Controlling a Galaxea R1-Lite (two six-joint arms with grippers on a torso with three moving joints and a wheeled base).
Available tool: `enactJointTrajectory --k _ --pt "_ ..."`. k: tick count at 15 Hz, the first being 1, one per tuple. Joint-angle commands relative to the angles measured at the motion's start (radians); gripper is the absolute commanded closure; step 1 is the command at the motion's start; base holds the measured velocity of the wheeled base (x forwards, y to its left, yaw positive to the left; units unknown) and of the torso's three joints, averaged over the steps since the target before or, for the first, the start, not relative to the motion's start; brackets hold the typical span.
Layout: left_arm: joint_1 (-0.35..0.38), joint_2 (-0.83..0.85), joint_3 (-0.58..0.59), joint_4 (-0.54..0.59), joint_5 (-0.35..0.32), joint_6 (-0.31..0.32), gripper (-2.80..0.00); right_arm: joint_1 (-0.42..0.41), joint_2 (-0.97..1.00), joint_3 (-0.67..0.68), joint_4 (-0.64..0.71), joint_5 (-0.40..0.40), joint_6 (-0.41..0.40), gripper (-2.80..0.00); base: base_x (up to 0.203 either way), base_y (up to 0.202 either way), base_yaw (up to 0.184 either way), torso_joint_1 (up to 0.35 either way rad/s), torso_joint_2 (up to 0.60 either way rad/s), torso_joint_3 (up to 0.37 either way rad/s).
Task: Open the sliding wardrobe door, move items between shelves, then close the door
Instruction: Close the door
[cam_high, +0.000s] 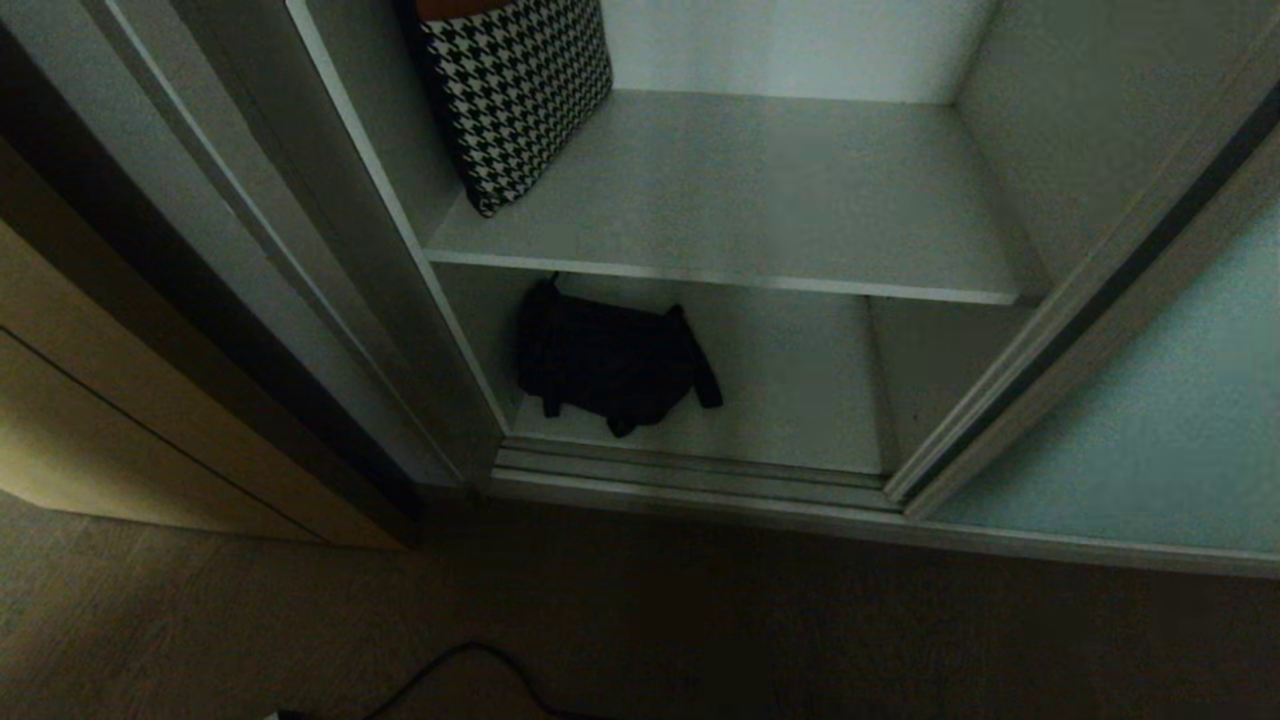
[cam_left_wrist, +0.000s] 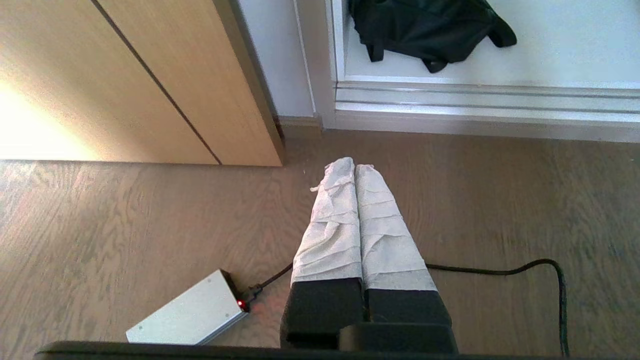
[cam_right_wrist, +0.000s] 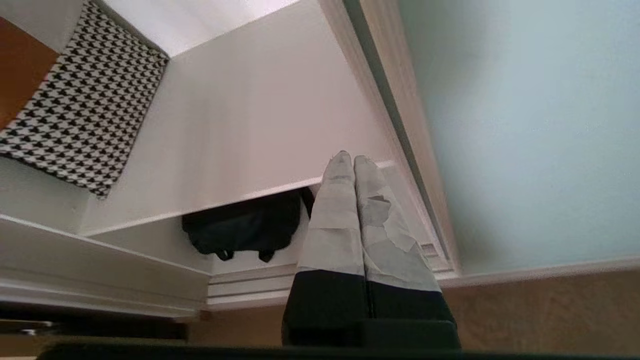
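The sliding wardrobe door (cam_high: 1150, 430) of frosted pale blue-green glass stands pushed to the right, leaving the wardrobe open. A black-and-white houndstooth item (cam_high: 515, 90) leans against the left wall on the upper shelf (cam_high: 760, 200). A black fabric item with straps (cam_high: 605, 360) lies on the bottom shelf (cam_high: 800, 400). My right gripper (cam_right_wrist: 354, 160) is shut and empty, in front of the opening near the door's frame (cam_right_wrist: 400, 130). My left gripper (cam_left_wrist: 354, 167) is shut and empty, well above the wooden floor. Neither arm shows in the head view.
A ridged silver floor track (cam_high: 690, 480) runs along the wardrobe's foot. A beige wooden cabinet (cam_high: 120, 420) stands to the left. On the floor lie a small silver box with a red light (cam_left_wrist: 190, 312) and a black cable (cam_left_wrist: 500, 272).
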Motion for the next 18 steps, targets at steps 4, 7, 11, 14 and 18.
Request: enactJointTrajectory --k 4,7,11,14,18 --pt "0.0 0.002 0.0 0.0 0.0 0.001 0.0 -0.061 0.057 0.022 -0.052 0.035 0.007 0.0 0.0 0.0 0.0 0.0 0.0 0.0" --pt "0.0 0.002 0.0 0.0 0.0 0.001 0.0 -0.125 0.08 0.027 -0.086 0.082 0.007 0.0 0.0 0.0 0.0 0.0 0.0 0.0" --pt "0.0 0.002 0.0 0.0 0.0 0.001 0.0 -0.141 0.102 0.023 -0.095 0.118 0.008 0.0 0.0 0.0 0.0 0.0 0.0 0.0" --pt "0.0 0.002 0.0 0.0 0.0 0.001 0.0 -0.136 0.117 0.037 -0.095 0.148 0.008 0.0 0.0 0.0 0.0 0.0 0.0 0.0" --pt "0.0 0.002 0.0 0.0 0.0 0.001 0.0 -0.125 0.128 0.033 -0.096 0.168 0.007 0.0 0.0 0.0 0.0 0.0 0.0 0.0"
